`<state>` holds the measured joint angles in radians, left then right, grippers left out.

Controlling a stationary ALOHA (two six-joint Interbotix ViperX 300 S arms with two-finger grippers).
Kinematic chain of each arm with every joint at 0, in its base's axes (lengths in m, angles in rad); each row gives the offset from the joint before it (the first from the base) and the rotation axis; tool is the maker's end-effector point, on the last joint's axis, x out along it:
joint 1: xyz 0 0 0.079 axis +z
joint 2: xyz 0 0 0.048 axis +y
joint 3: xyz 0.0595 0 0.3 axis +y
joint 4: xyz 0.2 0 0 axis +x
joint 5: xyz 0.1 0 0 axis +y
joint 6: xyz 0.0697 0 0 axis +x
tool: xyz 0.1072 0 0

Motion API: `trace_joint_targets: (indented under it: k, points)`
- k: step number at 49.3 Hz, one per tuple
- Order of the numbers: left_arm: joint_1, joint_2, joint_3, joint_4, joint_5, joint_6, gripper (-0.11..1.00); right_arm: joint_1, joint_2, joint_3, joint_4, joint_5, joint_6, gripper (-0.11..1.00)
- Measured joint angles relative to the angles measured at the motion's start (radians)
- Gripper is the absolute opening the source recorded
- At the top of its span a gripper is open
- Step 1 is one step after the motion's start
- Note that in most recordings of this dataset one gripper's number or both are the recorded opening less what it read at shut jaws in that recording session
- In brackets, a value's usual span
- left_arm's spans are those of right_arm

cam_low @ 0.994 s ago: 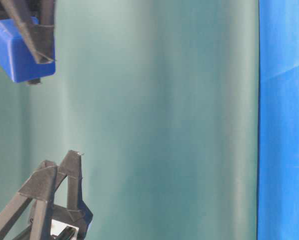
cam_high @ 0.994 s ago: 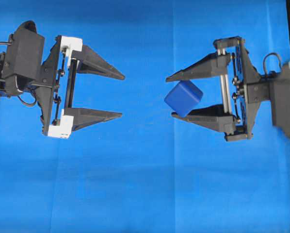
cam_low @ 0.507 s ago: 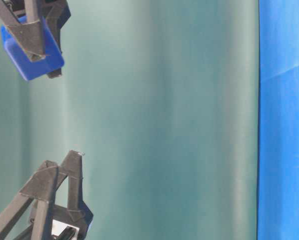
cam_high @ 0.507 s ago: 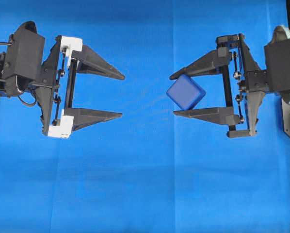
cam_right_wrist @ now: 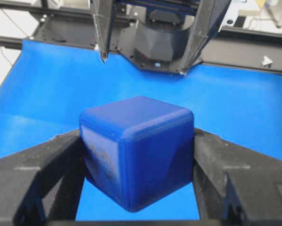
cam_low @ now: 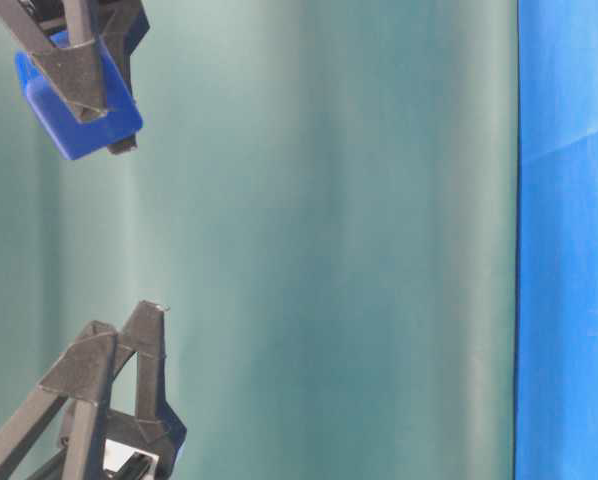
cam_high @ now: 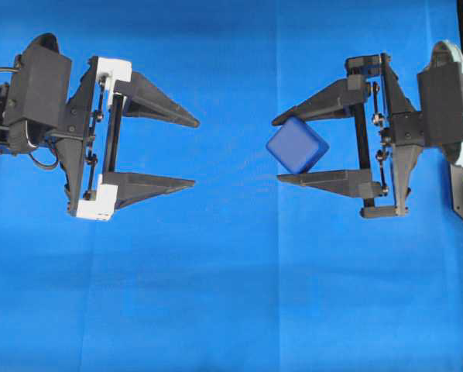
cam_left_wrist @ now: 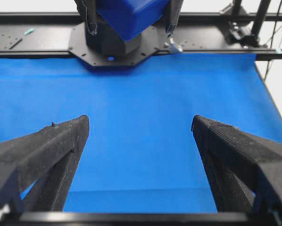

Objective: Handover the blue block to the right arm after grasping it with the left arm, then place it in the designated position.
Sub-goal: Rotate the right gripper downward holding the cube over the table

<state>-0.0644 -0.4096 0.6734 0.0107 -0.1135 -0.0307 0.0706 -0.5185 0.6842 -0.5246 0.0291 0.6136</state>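
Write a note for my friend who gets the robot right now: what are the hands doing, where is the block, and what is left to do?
Left hand: open, holding nothing, apart from the block.
Right hand: shut on the blue block, which sits between its fingers, held up off the blue cloth.
Done: the handover; the block is in the right hand only.
Left: put the block down in its designated position. No marked spot shows in these views, so check where that is first.

The right gripper (cam_high: 277, 149) has rolled at the wrist; the blue block (cam_high: 297, 145) turned with it.
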Motion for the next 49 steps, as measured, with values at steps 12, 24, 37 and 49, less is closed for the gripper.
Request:
trace_joint_targets:
  k: [12,24,37,49]
  points:
    - [0.002,0.0,0.0,0.0,-0.002,-0.002,0.93,0.0,0.002,0.0,0.002,0.003,0.0,0.55]
    - [0.0,0.0,0.0,0.0,0.0,-0.003,0.93,0.0,0.002,0.0,0.002,0.003,0.0,0.55]
    - [0.002,0.0,0.0,0.0,0.0,-0.003,0.93,0.0,0.0,0.0,0.002,0.009,0.009,0.55]
    - [0.0,0.0,0.0,0.0,0.0,-0.003,0.93,0.014,0.0,0.0,0.015,0.072,0.026,0.55]
